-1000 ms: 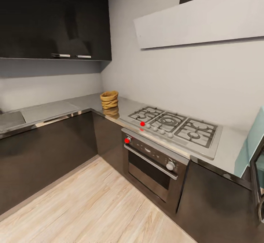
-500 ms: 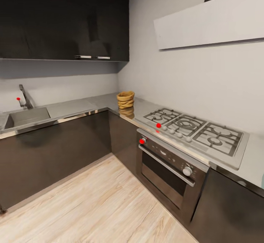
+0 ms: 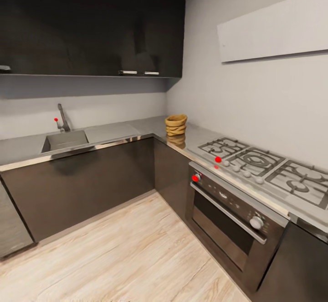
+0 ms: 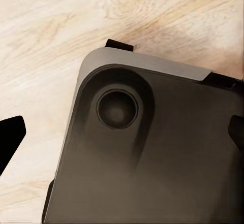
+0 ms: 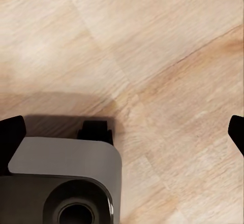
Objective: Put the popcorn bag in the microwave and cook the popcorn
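Where the two runs of countertop (image 3: 114,131) meet in the corner, you see the popcorn bag (image 3: 176,124) standing upright on the glossy grey slab, its golden-brown shape mirrored in the surface just below it. It stands near the gas hob (image 3: 269,167), which lies further along the right-hand run, with grates over the burners and a row of knobs along its front edge, one of them marked red. Below the hob sits the built-in oven (image 3: 230,217), black-fronted, with a long bar handle and a red-marked knob at its near corner. On the left-hand run you find the sink (image 3: 64,140) sunk into the slab, with a tap (image 3: 63,118) behind it against the pale wall. Dark cabinet fronts (image 3: 86,179) close the space under the slab; dark wall cupboards (image 3: 91,23) hang above, and a pale hood (image 3: 273,30) juts from the right-hand wall over the hob. Light wood-grain floor (image 3: 114,256) fills the foreground.

In your left wrist view, the left gripper (image 4: 122,137) looks down on the robot's base (image 4: 152,158), a dark rounded housing, with plank floor beyond it. The two dark fingertips stand at opposite edges of the picture, spread wide with nothing between them. In your right wrist view, the right gripper (image 5: 122,135) likewise hangs over the floor and a corner of the base, its fingertips far apart and holding nothing.
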